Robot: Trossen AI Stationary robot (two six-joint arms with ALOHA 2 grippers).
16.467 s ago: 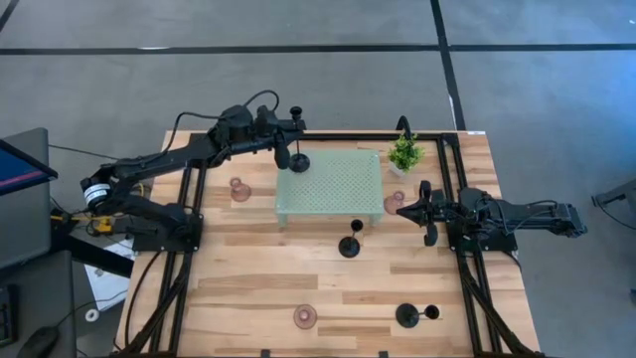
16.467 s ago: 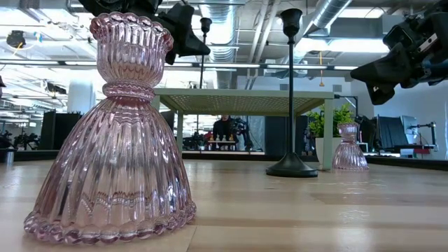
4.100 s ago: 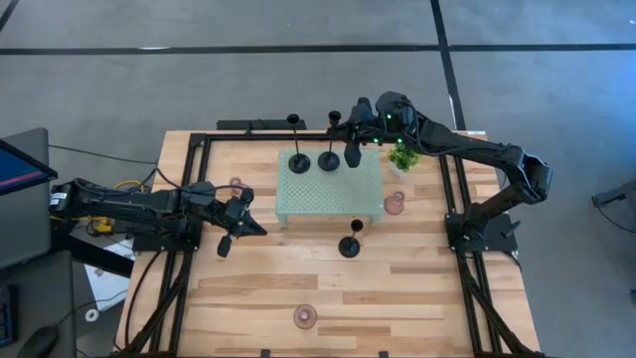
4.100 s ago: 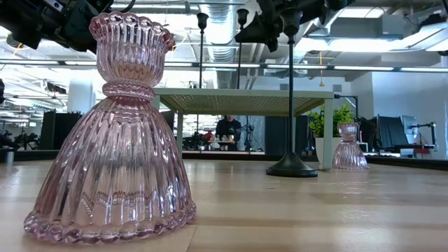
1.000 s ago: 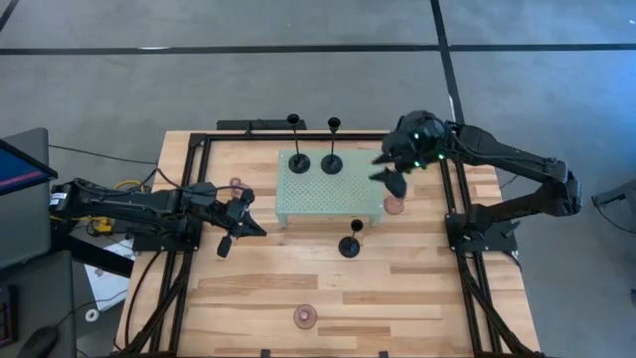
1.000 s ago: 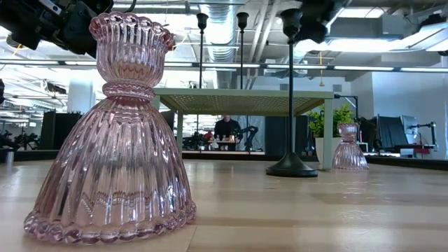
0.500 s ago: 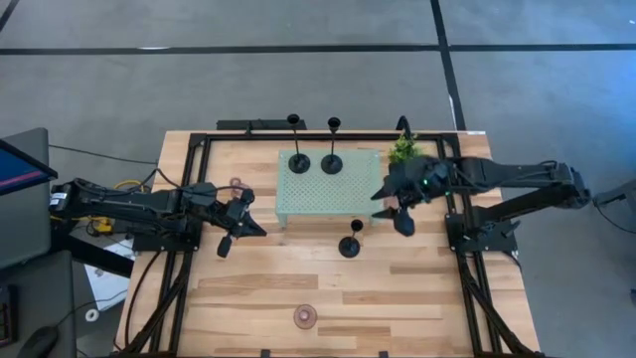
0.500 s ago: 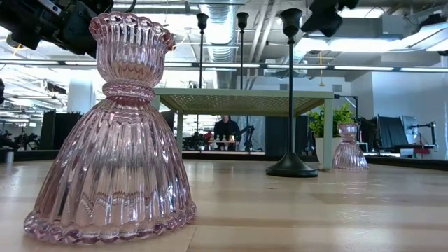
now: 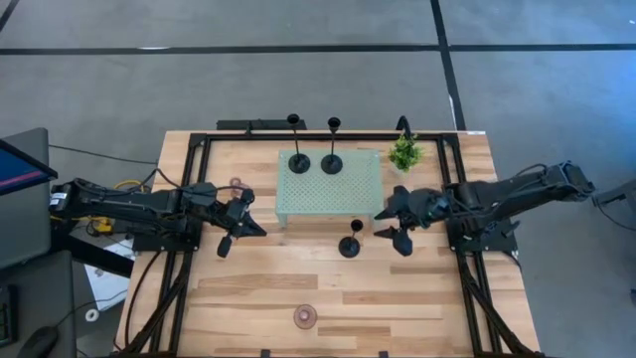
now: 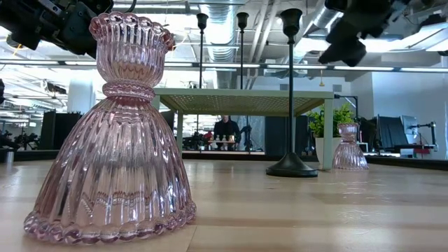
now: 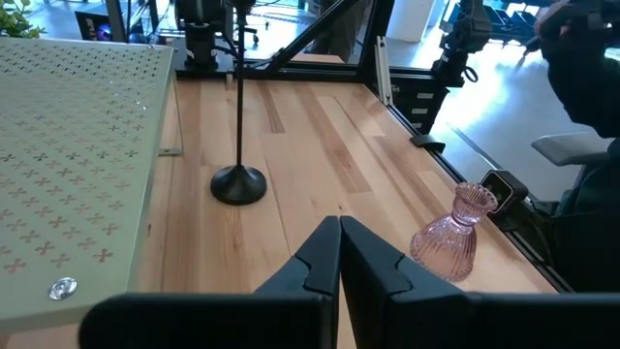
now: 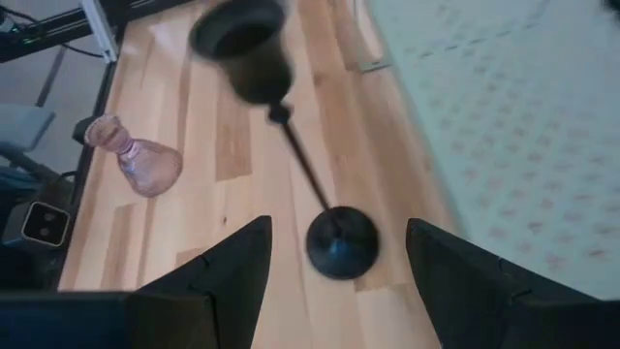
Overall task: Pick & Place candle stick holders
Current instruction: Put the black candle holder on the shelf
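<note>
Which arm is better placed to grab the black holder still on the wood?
The right. Its gripper hangs open right beside the black holder; the left gripper is shut, across the table.

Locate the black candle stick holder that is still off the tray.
In the high view the black holder stands on the table just in front of the green tray, with the open right end effector beside it.

Pale green tray [image 9: 330, 189] dotted with perforations, black candle holders [image 9: 299, 162] on it, another black holder [image 9: 349, 247] on light striped wooden table [image 9: 258, 288], ribbed translucent pink glass holder [image 10: 112, 140] near, green potted plant [image 9: 403, 153] far right
</note>
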